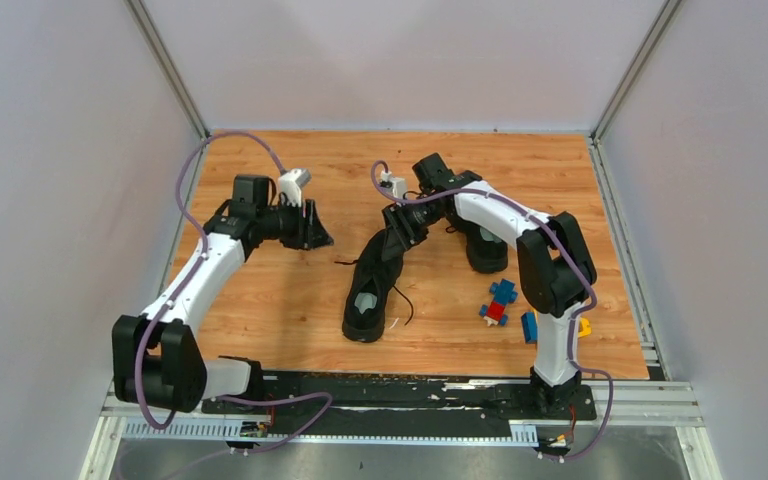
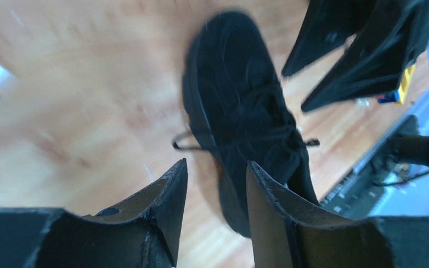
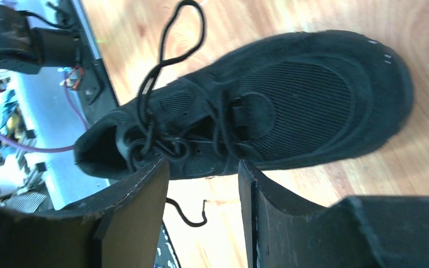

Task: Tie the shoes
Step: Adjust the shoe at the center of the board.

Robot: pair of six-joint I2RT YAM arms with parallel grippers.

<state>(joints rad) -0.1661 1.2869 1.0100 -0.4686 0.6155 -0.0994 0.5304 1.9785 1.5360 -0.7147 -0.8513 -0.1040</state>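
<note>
Middle shoe (image 1: 368, 285) lace step; left pincer (image 2: 215, 173), right pincer (image 3: 204, 167) both apart, empty; next likely grab loop (image 3: 162, 60), pull tight

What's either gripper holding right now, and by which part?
Nothing. The left gripper and right gripper are both open with nothing between the fingers; the black sneaker and its laces lie free.

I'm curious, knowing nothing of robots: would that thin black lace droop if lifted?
Probably floppy: the lace lies in a loose, curling loop on the table. Likely very light, since it looks thin beside the shoe.
</note>
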